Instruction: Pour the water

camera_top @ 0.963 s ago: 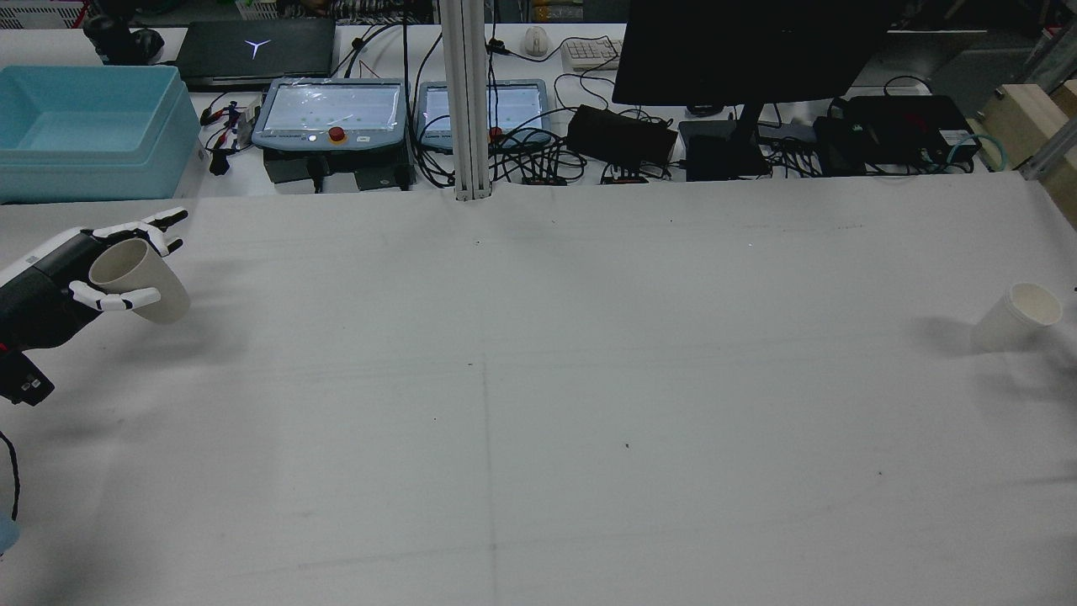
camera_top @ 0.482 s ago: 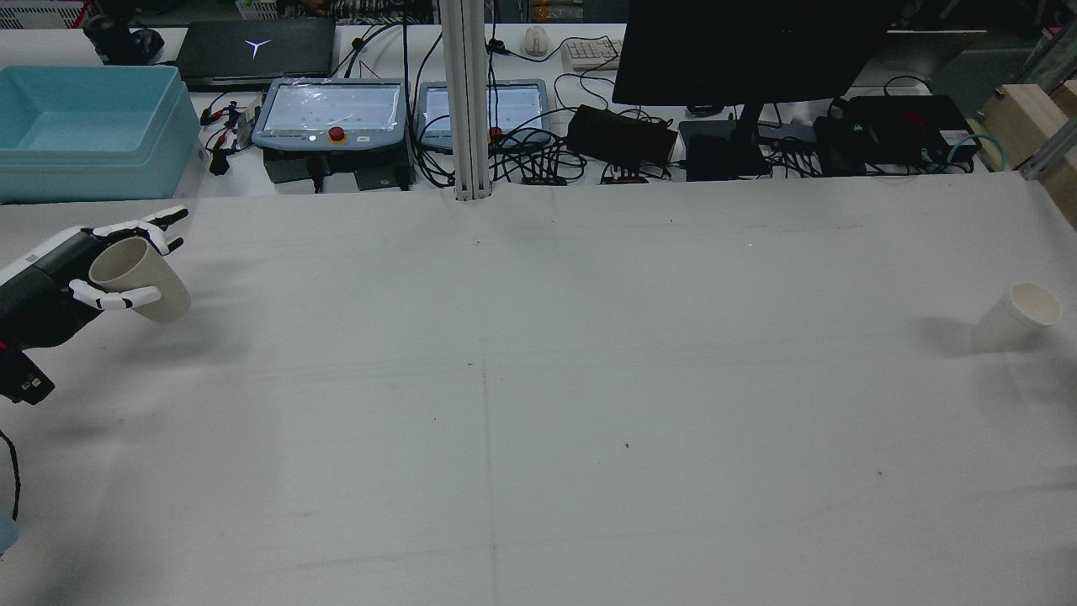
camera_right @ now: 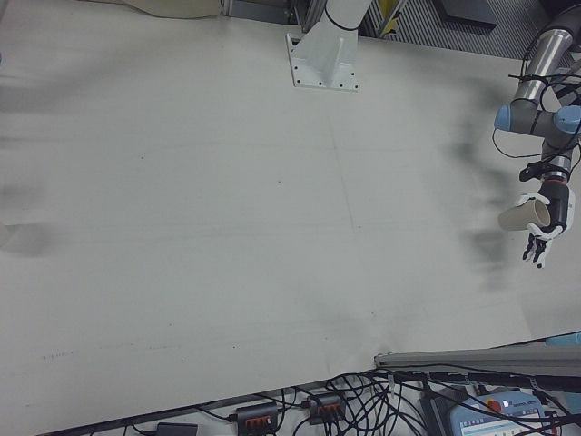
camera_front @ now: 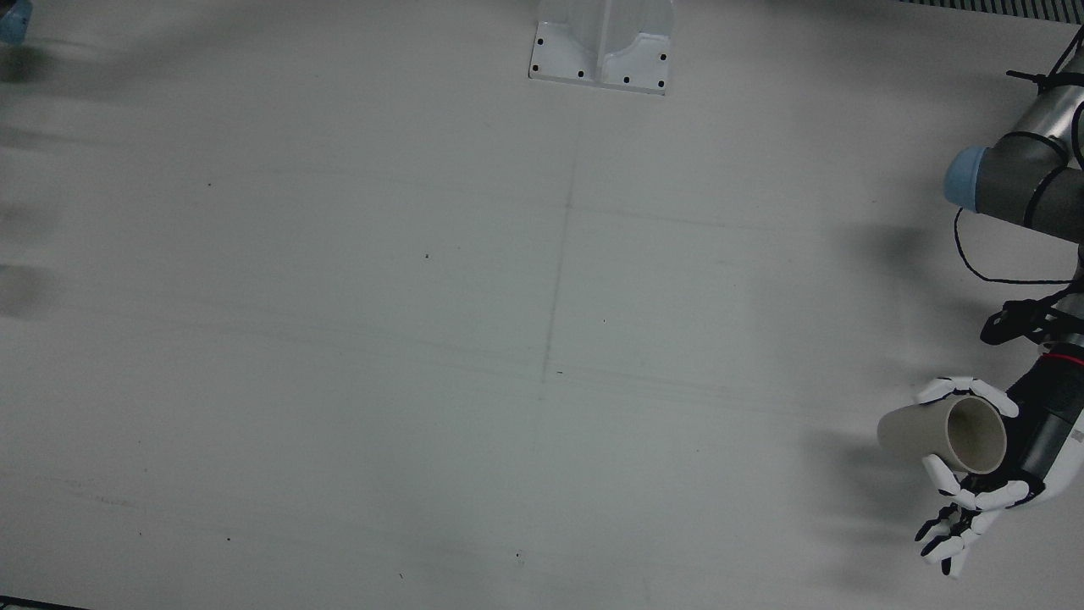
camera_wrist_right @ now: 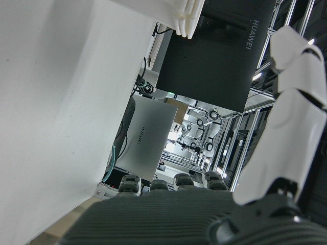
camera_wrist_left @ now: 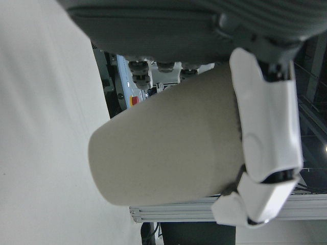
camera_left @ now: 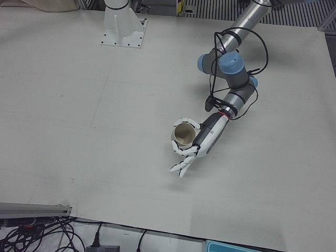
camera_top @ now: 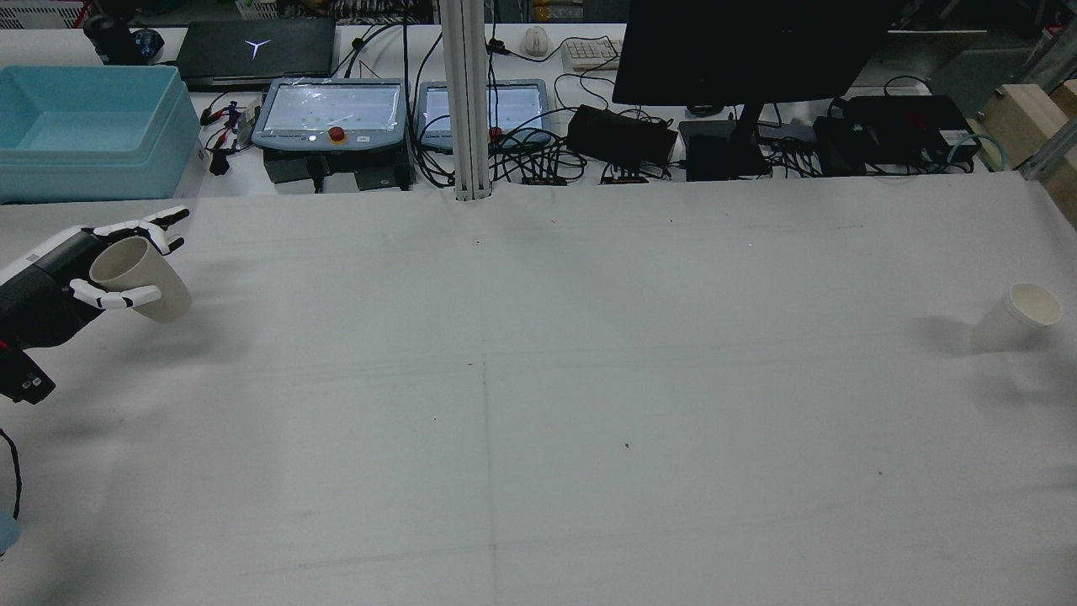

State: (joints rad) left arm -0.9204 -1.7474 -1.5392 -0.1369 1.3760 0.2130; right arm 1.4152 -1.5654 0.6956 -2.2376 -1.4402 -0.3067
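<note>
- We see the left hand [camera_top: 80, 273] at the far left edge of the white cloth-covered table [camera_top: 538, 404] in the rear view, its white fingers [camera_top: 126, 296] wrapped around a beige paper cup [camera_top: 139, 278].
- We watch that beige paper cup held clear of the table and tilted, its open mouth turned back toward the dark palm and its closed base slanting down and away.
- In the front view the same cup [camera_front: 940, 434] lies nearly on its side in the left hand [camera_front: 982, 474], its shadow cast on the cloth to the view's left of it.
- From the left-front camera we look straight into the cup's mouth [camera_left: 184, 135]; we cannot tell whether it holds any water.
- The left hand camera gives us the cup's wall [camera_wrist_left: 168, 148] up close, with a white finger [camera_wrist_left: 265, 122] pressed across it near the rim.
- Over at the opposite side of the table, well apart, a white paper cup [camera_top: 1014, 317] stands near the right edge in the rear view.
- We get the right hand only through its own camera: a dark palm [camera_wrist_right: 194, 217] and one white finger [camera_wrist_right: 286, 117] stretched out, nothing visible between them, so its fingers look spread apart and empty.
- Behind the table we note a light blue plastic bin [camera_top: 88, 130] and a black monitor [camera_top: 749, 50].
</note>
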